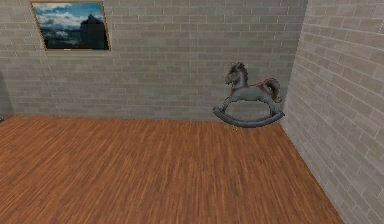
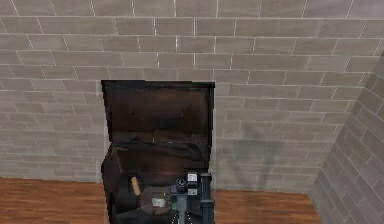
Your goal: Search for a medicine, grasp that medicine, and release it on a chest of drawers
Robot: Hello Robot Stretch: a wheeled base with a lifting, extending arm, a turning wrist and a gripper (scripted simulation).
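Note:
A dark open box (image 2: 158,120) with its lid raised stands against the brick wall in the arm side view. Inside it lie a small tan thing (image 2: 132,187) and a pale roundish thing (image 2: 155,205); neither can be made out as a medicine. The arm (image 2: 203,205) rises from the bottom edge into the box. My gripper (image 2: 178,198) is at its far end, low inside the box and near the pale thing. I cannot tell whether it holds anything.
In the forward view a grey rocking horse (image 1: 248,97) stands in the far right corner on the wooden floor (image 1: 150,170). A framed picture (image 1: 70,25) hangs on the brick wall at upper left. A brick side wall (image 1: 345,100) runs along the right.

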